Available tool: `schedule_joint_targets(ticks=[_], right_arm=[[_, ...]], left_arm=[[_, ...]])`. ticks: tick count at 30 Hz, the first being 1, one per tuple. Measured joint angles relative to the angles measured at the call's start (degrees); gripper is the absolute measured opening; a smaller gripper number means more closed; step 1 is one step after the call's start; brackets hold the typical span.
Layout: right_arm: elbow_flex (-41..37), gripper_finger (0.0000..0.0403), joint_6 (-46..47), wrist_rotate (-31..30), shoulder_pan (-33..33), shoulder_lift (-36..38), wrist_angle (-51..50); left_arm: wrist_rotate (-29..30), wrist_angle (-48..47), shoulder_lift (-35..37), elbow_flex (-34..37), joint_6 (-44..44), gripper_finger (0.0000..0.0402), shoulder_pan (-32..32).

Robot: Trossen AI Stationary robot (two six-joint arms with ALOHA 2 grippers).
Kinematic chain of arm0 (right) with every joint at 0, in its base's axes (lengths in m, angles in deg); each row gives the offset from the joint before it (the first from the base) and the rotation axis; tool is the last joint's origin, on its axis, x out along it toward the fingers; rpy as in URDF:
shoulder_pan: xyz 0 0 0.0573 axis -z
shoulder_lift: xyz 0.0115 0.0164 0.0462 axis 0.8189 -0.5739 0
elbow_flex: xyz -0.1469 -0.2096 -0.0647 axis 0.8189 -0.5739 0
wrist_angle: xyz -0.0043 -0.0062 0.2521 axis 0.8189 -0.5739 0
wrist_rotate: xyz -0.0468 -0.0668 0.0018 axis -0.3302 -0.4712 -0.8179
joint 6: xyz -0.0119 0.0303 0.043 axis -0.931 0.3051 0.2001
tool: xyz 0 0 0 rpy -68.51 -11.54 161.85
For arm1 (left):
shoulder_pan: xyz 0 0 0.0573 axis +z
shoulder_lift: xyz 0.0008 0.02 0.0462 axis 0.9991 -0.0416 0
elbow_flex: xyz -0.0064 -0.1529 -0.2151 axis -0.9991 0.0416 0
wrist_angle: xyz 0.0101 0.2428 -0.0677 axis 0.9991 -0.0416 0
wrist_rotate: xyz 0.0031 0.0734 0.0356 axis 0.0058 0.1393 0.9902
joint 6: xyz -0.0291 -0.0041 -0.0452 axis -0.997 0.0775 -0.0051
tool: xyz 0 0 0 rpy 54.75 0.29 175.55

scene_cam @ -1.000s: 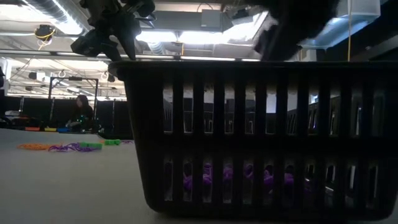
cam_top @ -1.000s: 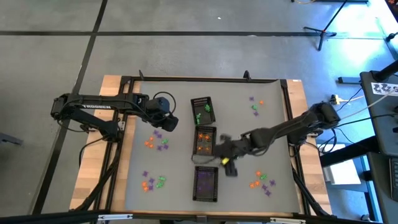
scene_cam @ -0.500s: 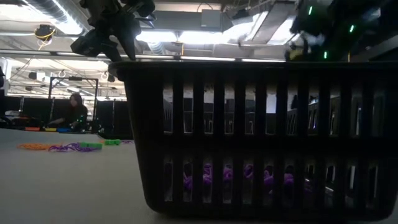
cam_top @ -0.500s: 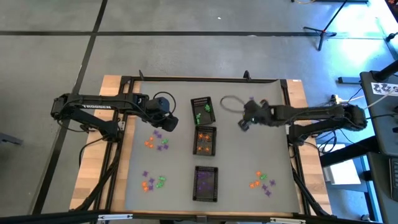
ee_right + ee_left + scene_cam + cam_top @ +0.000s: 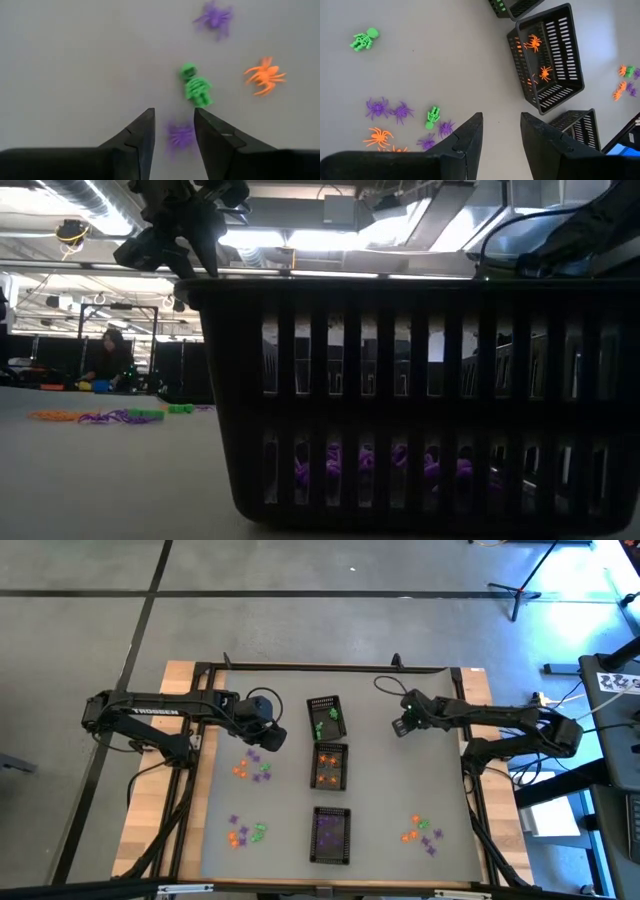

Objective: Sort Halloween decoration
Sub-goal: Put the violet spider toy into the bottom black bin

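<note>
Trinkets are scattered all over the grey table (image 5: 280, 830) in small clusters, and three black trays sit in a column down the middle: green pieces in the far tray (image 5: 326, 717), orange spiders in the middle tray (image 5: 330, 765), purple ones in the near tray (image 5: 331, 835). Right gripper (image 5: 401, 726) hangs over the far right part of the table, fingers (image 5: 135, 135) parted with nothing between them; just ahead of its tips lie a green skeleton (image 5: 197, 90), a purple spider (image 5: 180, 136), another purple spider (image 5: 215, 17) and an orange spider (image 5: 265, 77). Left gripper (image 5: 268, 738) hovers left of the trays, jaws apart and empty, above a cluster of purple spiders (image 5: 387, 109), a green figure (image 5: 433, 116) and an orange spider (image 5: 377, 136); a second green skeleton (image 5: 364, 40) lies well apart. More mixed clusters sit near left (image 5: 245, 832) and near right (image 5: 422, 832). Far back in the room, a person (image 5: 108, 357) bends over a bench
</note>
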Motion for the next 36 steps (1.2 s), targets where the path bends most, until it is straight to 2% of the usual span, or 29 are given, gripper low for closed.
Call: schedule_joint_targets(ticks=[6, 12, 15, 20, 22, 27, 33, 36], right_arm=[[-0.02, 0.0136, -0.16, -1.79, 0.84, -1.66, 0.03], [0.09, 0.0127, -0.46, -0.22, 0.81, -4.68, 0.3], [0.18, 0.01, -1.4, 0.13, 0.77, -5.43, 0.45], [0.45, 0.0024, -2.01, 0.35, 0.75, -4.99, 0.35], [0.9, 0.0007, -2.98, -0.1, 0.77, -4.95, -0.26], [2.76, 0.0017, -3.42, -0.13, 0.77, -4.79, -0.41], [3.9, 0.0002, -5.76, 3.54, 0.77, -4.74, -2.32], [3.96, 0.0005, -5.76, 1.61, 0.77, -4.74, -4.66]], left_arm=[[0.02, 0.02, 0.0, 0.0, 0.0, 0.0124, -0.02], [0.01, 0.0, 0.0, 0.0, 0.0, 0.0124, 0.0], [0.02, 0.01, 0.0, 0.0, 0.0, 0.0124, 0.0], [0.0, 0.0, 0.0, 0.0, 0.0, 0.0124, -0.02], [0.02, 0.02, 0.0, 0.0, 0.0, 0.0124, -0.01], [0.02, 0.0, 0.0, 0.0, 0.0, 0.0124, 0.0], [0.01, 0.01, 0.0, 0.0, 0.0, 0.0124, 0.0], [0.02, 0.0, 0.0, 0.0, 0.0, 0.0124, 0.0]])
